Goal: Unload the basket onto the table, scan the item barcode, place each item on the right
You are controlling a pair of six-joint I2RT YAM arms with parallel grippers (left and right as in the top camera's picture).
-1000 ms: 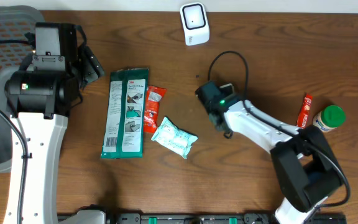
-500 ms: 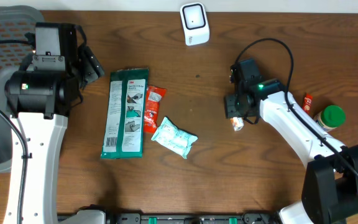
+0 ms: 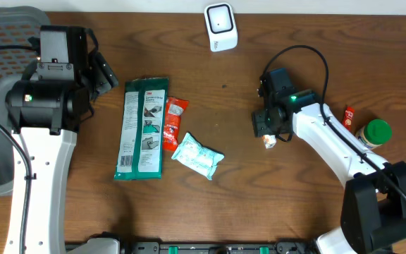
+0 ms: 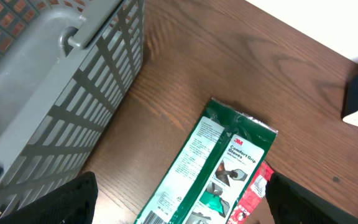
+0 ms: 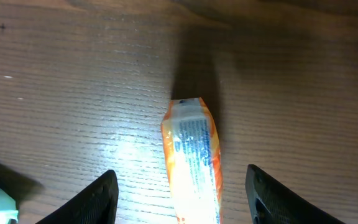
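Note:
A small orange packet [image 5: 192, 163] with white and blue print lies flat on the wooden table [image 5: 73, 93]; in the overhead view this orange packet [image 3: 268, 142] is right of centre. My right gripper [image 5: 182, 200] hovers over it, open, with a clear gap between each finger and the packet. From overhead, the right gripper [image 3: 266, 130] points down at the packet. The white scanner [image 3: 220, 27] stands at the back edge. Far left, my left gripper [image 4: 179, 205] is open and holds nothing above a green package [image 4: 211, 165].
A green package [image 3: 143, 127], a red packet [image 3: 173, 123] and a white-teal pouch [image 3: 197, 156] lie left of centre. A red stick [image 3: 346, 125] and a green-capped bottle [image 3: 373, 134] sit at the right. A grey basket [image 4: 55, 93] stands at the far left.
My right arm swung from the table's centre to the right. The orange packet now lies on the table under it, and the jaws have widened. The left arm has not moved.

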